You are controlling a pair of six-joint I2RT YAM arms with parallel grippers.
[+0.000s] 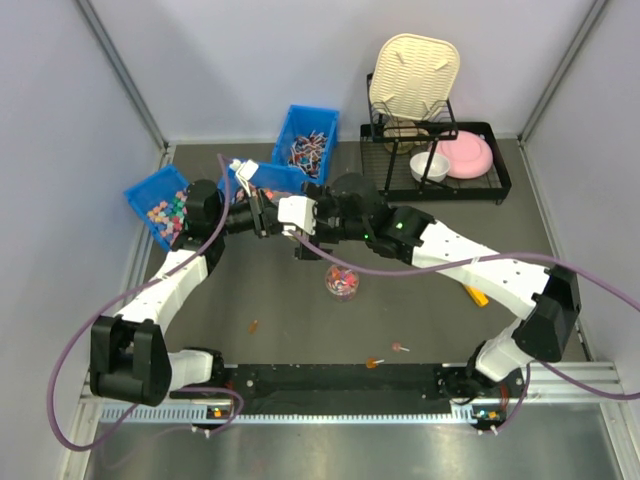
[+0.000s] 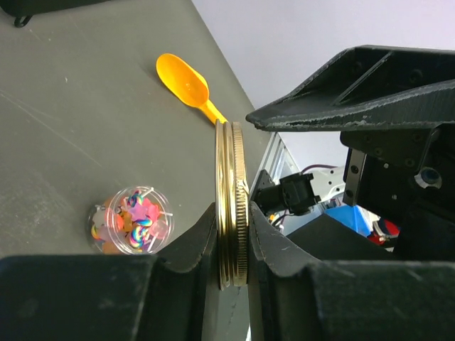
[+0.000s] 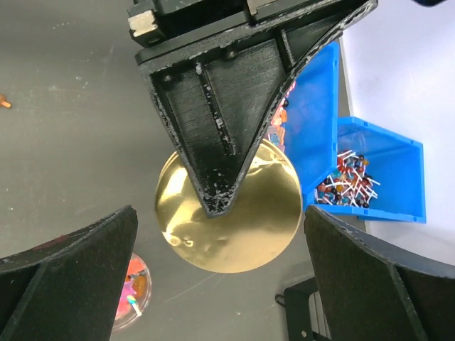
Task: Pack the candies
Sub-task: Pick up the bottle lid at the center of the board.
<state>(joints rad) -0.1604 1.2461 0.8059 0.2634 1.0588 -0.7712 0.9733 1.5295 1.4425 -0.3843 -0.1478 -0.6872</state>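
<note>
The small clear jar point(image 1: 328, 283) sits open in the middle of the dark table point(image 1: 430, 330), and the candies point(image 2: 138, 222) are heaped inside it, a jumble of red, orange, pink and striped bits with little white sticks poking out. Up and to the left of the jar, off the table, the left gripper point(image 2: 232, 227) is clamped on a gold lid point(image 2: 231, 163), holding it on edge with one finger pressed to each flat face. The right gripper point(image 3: 220, 209) faces that lid from the jar's side with its fingers point(image 3: 78, 270) spread wide on either side of it, touching nothing that I can see. An orange scoop point(image 2: 186, 84) lies flat on the table to the right of the jar. A few stray sweets point(image 1: 400, 349) are scattered on the near side of the jar, towards the arm bases. Behind the jar to the left stand three blue bins: two point(image 1: 150, 190) with stickless sweets, the other point(image 1: 300, 125) with stick sweets. Behind the jar to the right is a black dish rack point(image 1: 495, 185) carrying a pink bowl point(image 1: 470, 155), a white bowl point(image 1: 428, 166) and a cream tray point(image 1: 415, 70) stood upright.
</note>
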